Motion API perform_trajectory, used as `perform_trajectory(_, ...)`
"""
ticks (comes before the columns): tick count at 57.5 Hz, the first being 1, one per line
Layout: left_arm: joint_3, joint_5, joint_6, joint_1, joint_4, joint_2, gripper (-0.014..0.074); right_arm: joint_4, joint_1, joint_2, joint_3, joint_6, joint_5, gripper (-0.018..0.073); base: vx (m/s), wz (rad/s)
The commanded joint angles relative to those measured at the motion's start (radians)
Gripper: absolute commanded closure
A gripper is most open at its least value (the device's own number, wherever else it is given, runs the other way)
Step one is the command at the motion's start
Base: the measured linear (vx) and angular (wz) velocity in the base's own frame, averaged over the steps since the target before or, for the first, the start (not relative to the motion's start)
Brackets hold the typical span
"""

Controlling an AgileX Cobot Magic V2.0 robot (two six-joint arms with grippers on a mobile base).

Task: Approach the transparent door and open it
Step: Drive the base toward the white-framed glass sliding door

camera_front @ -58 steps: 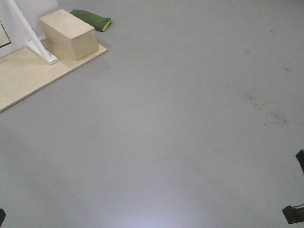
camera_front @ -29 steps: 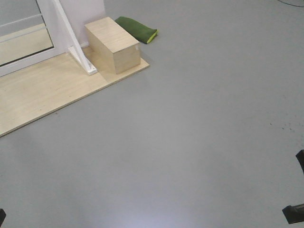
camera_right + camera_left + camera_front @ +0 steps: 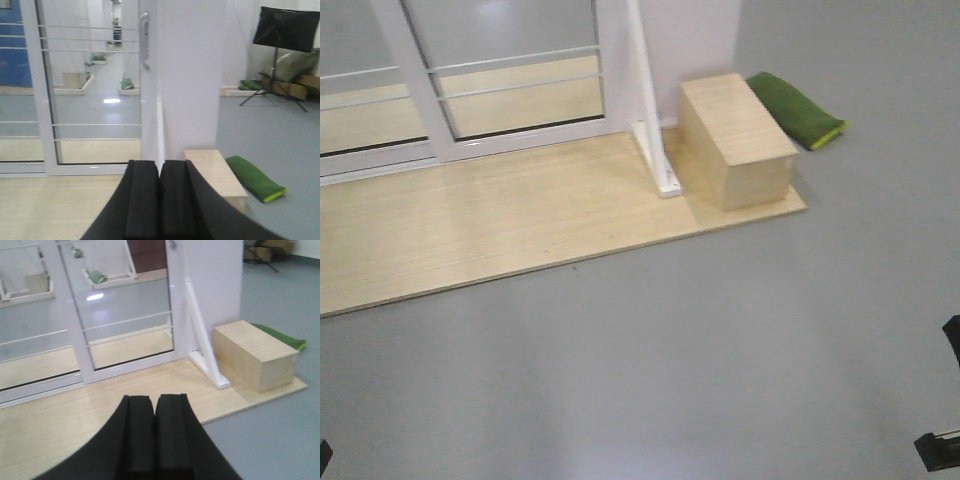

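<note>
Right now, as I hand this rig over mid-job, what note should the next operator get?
Left gripper: shut, empty. Right gripper: shut, empty.
The transparent door stands ahead at the back of the wooden platform and looks closed. Its handle is at its right edge, beside the white wall. A wooden box and a green cushion lie to the right.
Done: door in view, base short of the platform.
Left: drive up, grip the handle, slide the door open.

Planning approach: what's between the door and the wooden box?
A white wall section and the slanted post in front of it; clearest in left wrist view.
</note>
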Motion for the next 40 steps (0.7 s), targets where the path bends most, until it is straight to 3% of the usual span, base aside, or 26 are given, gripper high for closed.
perform_trajectory(1,0.023,-0.078,-0.007,-0.004,-0.002,-0.014,0.0593,-0.007,-0.005,-0.014,0.014,-0.008,-0.079,0.0502,0.56,0.87)
perform_trajectory(17,0.023,-0.078,-0.007,-0.004,-0.002,-0.014,0.0593,-0.007,-0.005,-0.014,0.014,-0.008,-0.079,0.0502,0.57,0.61)
perform_trajectory(40,0.023,-0.078,-0.007,-0.004,-0.002,-0.014,0.0593,-0.007,-0.005,-0.014,0.014,-0.008,-0.079,0.0502,0.58,0.08)
